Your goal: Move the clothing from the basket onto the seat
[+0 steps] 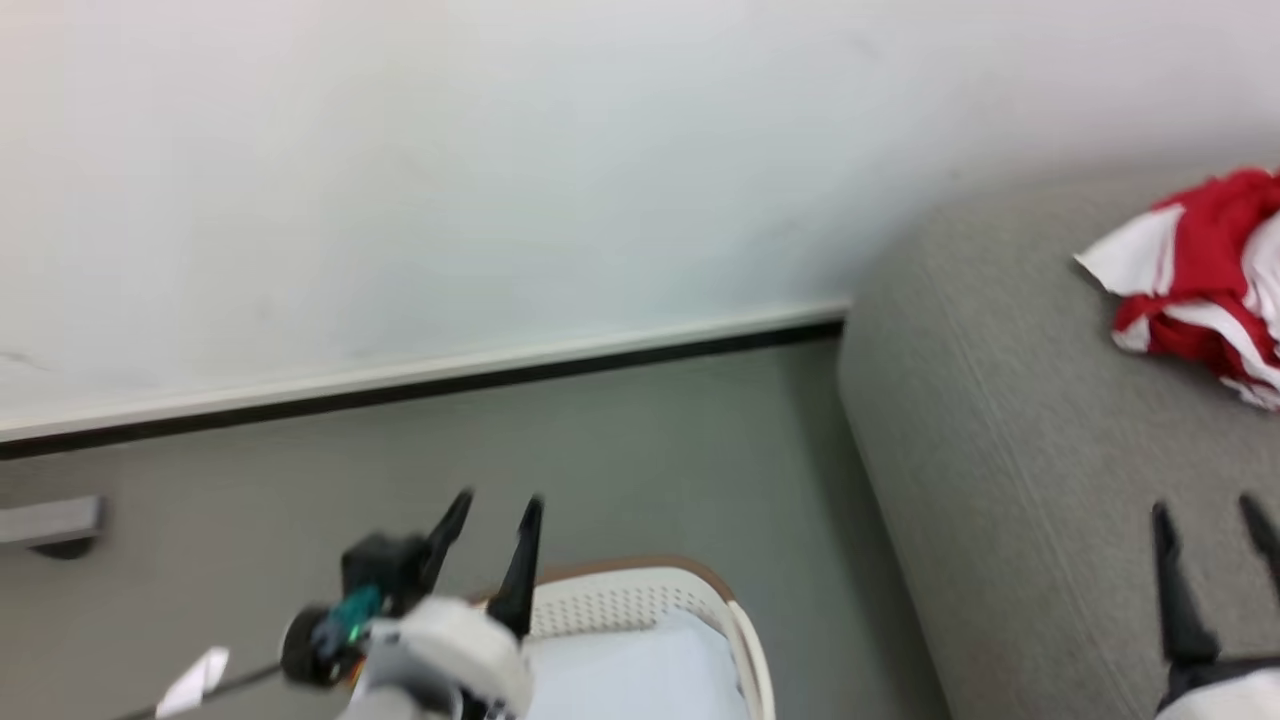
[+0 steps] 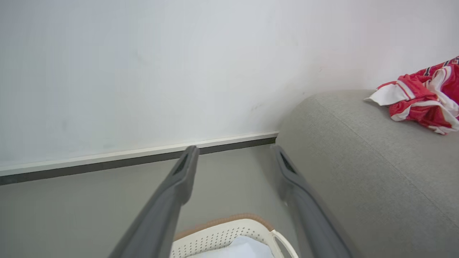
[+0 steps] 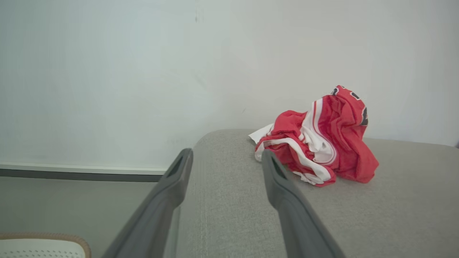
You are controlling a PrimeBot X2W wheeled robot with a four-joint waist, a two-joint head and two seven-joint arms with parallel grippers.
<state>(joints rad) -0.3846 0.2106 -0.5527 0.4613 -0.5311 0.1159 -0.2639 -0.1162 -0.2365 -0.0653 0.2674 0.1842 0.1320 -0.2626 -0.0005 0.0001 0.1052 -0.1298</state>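
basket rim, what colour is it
Brown, above off-white perforated walls of the basket; the left wrist view shows it best.

Bright red clothing (image 3: pixel 319 143), white stripes and trim, dark numerals at its 1 o'clock edge. Plain grey woven seat (image 3: pixel 358 222); off-white basket (image 1: pixel 620 600), rows of small holes, brown rim. White wall (image 1: pixel 400 150), white skirting (image 1: pixel 400 385) over a black band, grey floor (image 1: pixel 650 450); left claw (image 1: pixel 500 498) and right claw (image 1: pixel 1202 505) black-fingered.
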